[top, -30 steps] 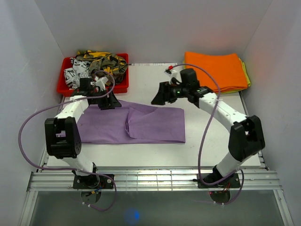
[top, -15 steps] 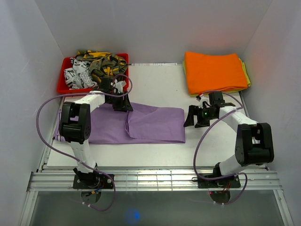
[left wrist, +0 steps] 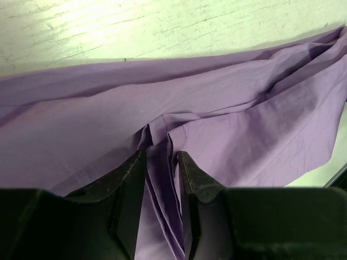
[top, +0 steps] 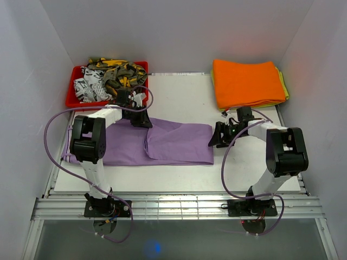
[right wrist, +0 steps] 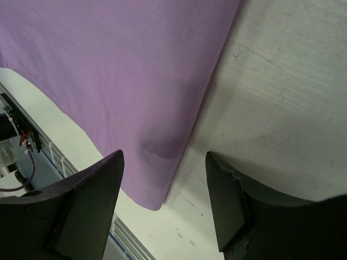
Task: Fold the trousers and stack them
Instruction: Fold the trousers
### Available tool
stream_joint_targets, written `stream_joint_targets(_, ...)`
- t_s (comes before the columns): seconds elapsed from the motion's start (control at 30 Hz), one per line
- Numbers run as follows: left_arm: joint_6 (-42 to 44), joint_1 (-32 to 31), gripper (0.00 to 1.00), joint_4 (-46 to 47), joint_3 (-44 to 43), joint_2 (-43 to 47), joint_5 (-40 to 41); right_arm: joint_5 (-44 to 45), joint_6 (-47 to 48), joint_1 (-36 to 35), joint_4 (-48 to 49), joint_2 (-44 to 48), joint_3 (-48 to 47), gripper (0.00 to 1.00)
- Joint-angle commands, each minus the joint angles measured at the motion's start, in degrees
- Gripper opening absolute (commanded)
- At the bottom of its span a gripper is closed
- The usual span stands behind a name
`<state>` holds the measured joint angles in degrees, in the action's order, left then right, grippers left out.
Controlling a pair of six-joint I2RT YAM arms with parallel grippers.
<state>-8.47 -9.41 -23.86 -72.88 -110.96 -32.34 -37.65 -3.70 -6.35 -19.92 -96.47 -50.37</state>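
The purple trousers (top: pixel 157 142) lay flat on the tabletop (top: pixel 184 97), stretched long from left to right. The left fingers (left wrist: pixel 130 179) pinched a fold at the far edge. The right fingers (right wrist: pixel 225 200) were spread wide over the right end.

Trousers (top: pixel 157 143) lie across the table (top: pixel 179 179); bin (top: pixel 73 97) behind left (cloth stack (top: pixel 246 81) behind right).

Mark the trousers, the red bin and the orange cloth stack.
trousers (top: pixel 179 143): top view, middle of the folded right part.
red bin (top: pixel 71 99): top view, left front rim.
orange cloth stack (top: pixel 246 81): top view, centre of the top cloth.
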Motion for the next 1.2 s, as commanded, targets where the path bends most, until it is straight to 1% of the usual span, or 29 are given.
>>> stream_joint_targets(0.0, -0.2, -0.3, 0.40, 2.1, 0.2, 0.8, -0.8, 1.2, 1.1, 0.1, 0.9, -2.6, -1.2, 0.68)
stream_joint_targets(0.03, -0.4, -0.3, 0.36, 2.3, 0.3, 0.8, -1.4, 1.1, 0.9, 0.1, 1.0, -2.8, -1.4, 0.66)
stream_joint_targets(0.1, -0.8, -0.3, 0.32, 3.0, 0.9, 0.8, -4.2, 1.0, 1.1, 0.0, 1.0, -3.2, -1.5, 0.64)
stream_joint_targets(0.13, -1.4, -0.3, 0.25, 3.5, 1.2, 1.0, -5.3, 1.0, 1.2, 0.1, 0.8, -3.3, -1.5, 0.61)
stream_joint_targets(0.17, -1.4, -0.3, 0.22, 3.6, 1.8, 1.2, -6.8, 0.9, 1.3, 0.1, 0.7, -3.4, -1.5, 0.60)
stream_joint_targets(0.23, -1.5, -0.3, 0.14, 4.3, 2.2, 2.6, -6.8, 1.1, 1.5, 0.1, 0.7, -3.6, -1.6, 0.57)
stream_joint_targets(0.27, -0.9, -0.3, 0.06, 4.3, 2.4, 3.3, -6.5, 1.1, 1.6, 0.0, 0.7, -3.6, -1.6, 0.56)
stream_joint_targets(0.3, -0.7, -0.3, 0.03, 4.9, 3.2, 5.3, -5.9, 1.2, 1.7, 0.1, 0.6, -3.7, -1.7, 0.54)
stream_joint_targets(0.33, -0.3, -0.3, 0.00, 5.4, 3.9, 6.6, -5.7, 1.3, 1.8, 0.1, 0.6, -3.7, -1.7, 0.51)
stream_joint_targets(0.4, -0.1, -0.3, 0.00, 7.7, 6.9, 10.9, -4.1, 1.4, 1.9, 0.1, 0.5, -3.7, -1.7, 0.48)
stream_joint_targets(0.47, 0.1, -0.2, 0.00, 8.6, 8.7, 13.2, -1.9, 1.9, 1.9, 0.1, 0.5, -3.6, -1.7, 0.43)
stream_joint_targets(0.5, -0.1, -0.3, 0.00, 8.7, 10.2, 14.2, 1.5, 1.9, 2.0, 0.1, 0.4, -3.7, -1.7, 0.41)
stream_joint_targets(0.53, -0.1, -0.2, 0.00, 8.7, 11.0, 15.8, 3.1, 2.2, 2.1, 0.1, 0.4, -3.7, -1.7, 0.36)
stream_joint_targets(0.6, -0.1, -0.2, 0.00, 9.4, 13.3, 16.9, 6.4, 2.5, 2.1, 0.1, 0.4, -3.9, -1.7, 0.31)
stream_joint_targets(0.63, -0.1, -0.2, 0.00, 10.0, 14.1, 18.0, 8.8, 2.6, 2.1, 0.1, 0.4, -4.0, -1.7, 0.23)
stream_joint_targets(0.73, -0.3, -0.3, 0.00, 13.6, 17.0, 18.6, 10.5, 2.7, 2.1, 0.1, 0.4, -4.4, -2.2, 0.08)
stream_joint_targets(0.8, -0.3, -0.2, 0.00, 15.7, 17.3, 17.5, 9.9, 2.7, 2.4, 0.1, 0.3, -4.7, -2.6, 0.08)
stream_joint_targets(0.83, -0.2, -0.2, 0.06, 15.8, 16.8, 16.7, 9.9, 2.6, 2.4, 0.1, 0.2, -4.8, -2.7, 0.08)
stream_joint_targets(0.9, -0.2, -0.3, 0.23, 15.6, 16.0, 14.4, 11.6, 2.1, 2.6, 0.1, 0.1, -5.0, -3.1, 0.08)
stream_joint_targets(0.93, 0.1, -0.2, 0.33, 15.7, 15.4, 13.9, 12.2, 2.1, 2.6, 0.1, 0.1, -5.1, -3.2, 0.08)
stream_joint_targets(0.97, 0.3, -0.3, 0.39, 16.4, 15.3, 13.4, 12.1, 2.1, 2.6, 0.1, 0.1, -5.2, -3.2, 0.08)
stream_joint_targets(1.03, 1.0, 0.0, 0.49, 16.3, 14.9, 13.3, 9.8, 2.0, 2.7, 0.1, 0.1, -5.2, -3.2, 0.08)
stream_joint_targets(1.07, 1.3, 0.0, 0.52, 15.3, 14.2, 13.2, 7.3, 2.0, 2.6, 0.1, 0.2, -5.1, -3.2, 0.08)
stream_joint_targets(1.17, 1.0, 0.0, 0.58, 13.6, 13.9, 13.1, 4.9, 1.4, 2.5, 0.1, 0.4, -5.1, -3.1, 0.08)
